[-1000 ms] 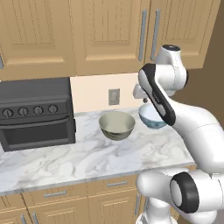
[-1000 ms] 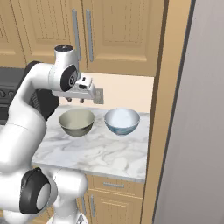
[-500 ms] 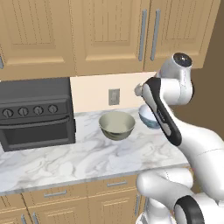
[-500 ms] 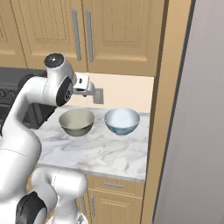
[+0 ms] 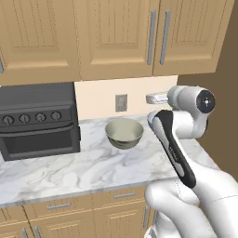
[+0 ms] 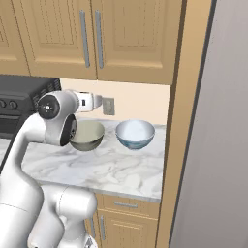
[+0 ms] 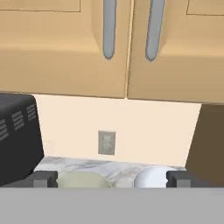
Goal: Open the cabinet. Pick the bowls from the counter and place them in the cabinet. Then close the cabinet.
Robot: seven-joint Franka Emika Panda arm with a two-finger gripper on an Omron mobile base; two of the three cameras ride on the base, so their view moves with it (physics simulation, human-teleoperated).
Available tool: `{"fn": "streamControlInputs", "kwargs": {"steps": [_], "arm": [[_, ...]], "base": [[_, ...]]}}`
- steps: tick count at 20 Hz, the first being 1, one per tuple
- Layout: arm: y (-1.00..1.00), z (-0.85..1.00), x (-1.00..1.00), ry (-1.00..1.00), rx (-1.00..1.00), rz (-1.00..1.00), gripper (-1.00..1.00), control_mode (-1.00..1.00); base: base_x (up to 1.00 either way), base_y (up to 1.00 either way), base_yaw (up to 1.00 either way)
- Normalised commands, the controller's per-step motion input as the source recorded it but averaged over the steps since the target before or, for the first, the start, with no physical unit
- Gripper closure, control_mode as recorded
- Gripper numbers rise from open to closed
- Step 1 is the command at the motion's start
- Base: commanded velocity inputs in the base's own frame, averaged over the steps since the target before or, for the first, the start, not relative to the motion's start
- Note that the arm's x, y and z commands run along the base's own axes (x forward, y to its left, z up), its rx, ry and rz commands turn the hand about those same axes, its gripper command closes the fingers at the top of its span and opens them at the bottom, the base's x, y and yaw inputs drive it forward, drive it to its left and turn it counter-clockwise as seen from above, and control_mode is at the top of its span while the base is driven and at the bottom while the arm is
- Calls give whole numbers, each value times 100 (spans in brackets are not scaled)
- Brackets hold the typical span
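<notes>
— Where are the bowls?
— Olive bowl (image 6: 87,135) and white bowl (image 6: 135,133) sit side by side on the counter (image 6: 111,170), below the shut cabinet (image 7: 127,48).
— Your claw?
— My gripper (image 7: 112,178) hangs spread wide, holding nothing.

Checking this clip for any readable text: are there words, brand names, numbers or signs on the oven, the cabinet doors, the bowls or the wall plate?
None can be read.
The oven: its knobs carry no legible marks.
The cabinet: plain wood doors, no label.
The olive-grey bowl and the white bowl: no lettering visible.
The wall plate: blank grey, too blurred for detail.
</notes>
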Motion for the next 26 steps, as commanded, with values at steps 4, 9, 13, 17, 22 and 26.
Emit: {"fn": "streamControlInputs", "kwargs": {"steps": [4,9,13,17,22,26], "arm": [[10,43,-10,-44,0,0,-100,-100],[0,53,0,-36,0,0,-100,-100],[0,65,0,-30,1,0,-100,-100],[0,67,9,-20,0,0,-100,-100],[0,54,28,-12,0,0,-100,-100],[7,34,34,-2,0,0,-100,-100]], "base": [[0,0,0],[0,0,0],[0,0,0],[0,0,0],[0,0,0],[0,0,0]]}}
